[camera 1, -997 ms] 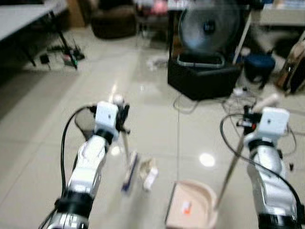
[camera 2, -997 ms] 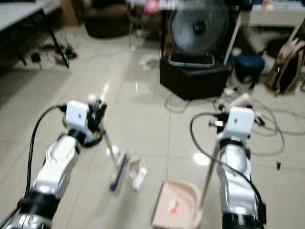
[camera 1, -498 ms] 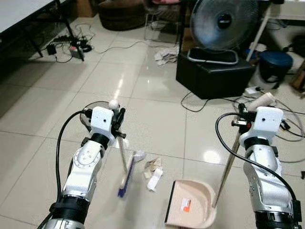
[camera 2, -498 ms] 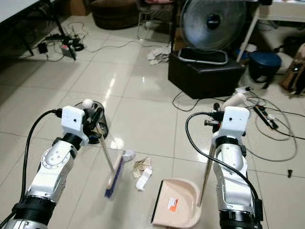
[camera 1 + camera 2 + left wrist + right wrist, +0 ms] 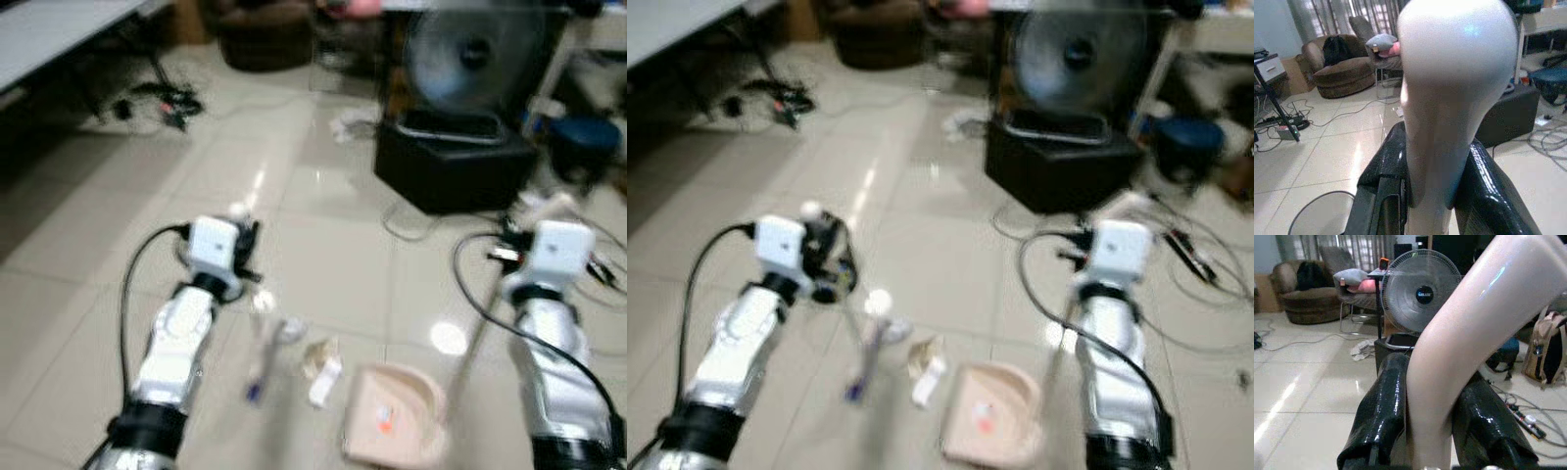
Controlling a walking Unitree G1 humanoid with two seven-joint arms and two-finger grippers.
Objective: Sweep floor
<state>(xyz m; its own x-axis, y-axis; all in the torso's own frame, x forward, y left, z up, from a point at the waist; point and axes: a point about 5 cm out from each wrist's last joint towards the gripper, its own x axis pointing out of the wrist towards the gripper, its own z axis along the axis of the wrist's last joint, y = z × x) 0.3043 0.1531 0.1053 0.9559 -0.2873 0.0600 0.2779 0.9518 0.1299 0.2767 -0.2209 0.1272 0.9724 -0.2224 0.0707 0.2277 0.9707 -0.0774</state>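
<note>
The fan [image 5: 1421, 293] has a dark round badge at the centre of its grille, carrying 1 short line of pale lettering, probably a brand name, too small to make out. The dustpan [image 5: 394, 427] on the floor bears a white sticker with an orange mark; whatever is printed there is blurred away. No other writing can be read anywhere

Broom [image 5: 257, 357] head swung farther from paper scraps [image 5: 321, 364], left pincer [image 5: 1432, 196] still clamping its handle
</note>
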